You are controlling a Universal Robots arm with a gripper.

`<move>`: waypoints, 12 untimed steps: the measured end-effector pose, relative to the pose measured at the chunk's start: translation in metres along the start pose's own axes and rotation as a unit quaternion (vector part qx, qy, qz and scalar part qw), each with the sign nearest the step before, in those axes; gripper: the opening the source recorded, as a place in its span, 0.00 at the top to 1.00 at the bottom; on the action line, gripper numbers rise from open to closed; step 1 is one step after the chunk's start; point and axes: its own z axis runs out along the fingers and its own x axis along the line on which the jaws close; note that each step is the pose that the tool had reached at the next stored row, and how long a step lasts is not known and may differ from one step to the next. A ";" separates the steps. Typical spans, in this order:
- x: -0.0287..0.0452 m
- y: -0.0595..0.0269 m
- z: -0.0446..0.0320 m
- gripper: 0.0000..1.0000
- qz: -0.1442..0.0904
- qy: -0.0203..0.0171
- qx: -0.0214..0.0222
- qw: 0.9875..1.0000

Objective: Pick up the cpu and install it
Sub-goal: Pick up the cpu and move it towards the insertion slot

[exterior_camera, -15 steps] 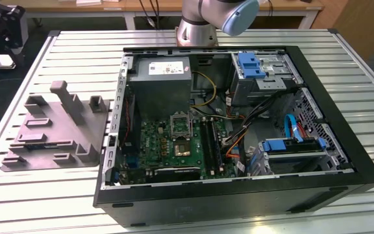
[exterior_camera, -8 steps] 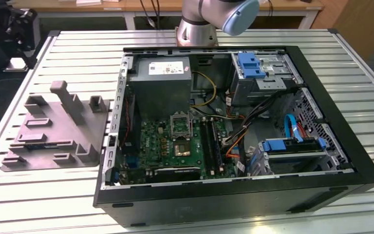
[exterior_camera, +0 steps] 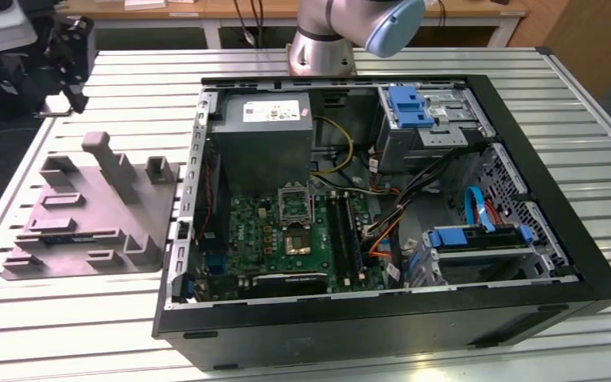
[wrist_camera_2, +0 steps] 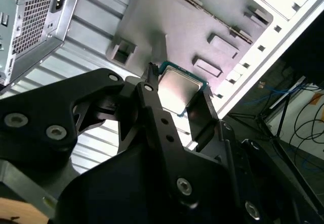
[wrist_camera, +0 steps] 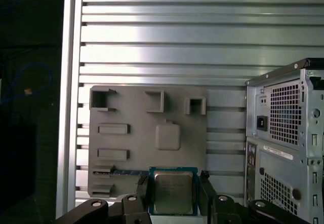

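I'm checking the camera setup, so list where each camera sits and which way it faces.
Exterior view: off the arm, high, looking down on the table, open case and grey block; the arm shows at the far edge.
First wrist view: on the arm, looking past the gripper at block and table; its fingers show, clamping the cpu.
Second wrist view: on the arm, tilted, looking along the gripper's black body at the cpu.
Shared: both wrist views show cpu, block and case.
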 end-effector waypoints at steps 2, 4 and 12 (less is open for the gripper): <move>-0.0070 -0.0001 0.0000 0.53 0.000 0.000 0.000 1.000; -0.0145 -0.0001 0.0003 0.53 0.000 0.000 0.000 1.000; -0.0493 -0.0005 0.0034 0.53 0.000 0.000 0.000 1.000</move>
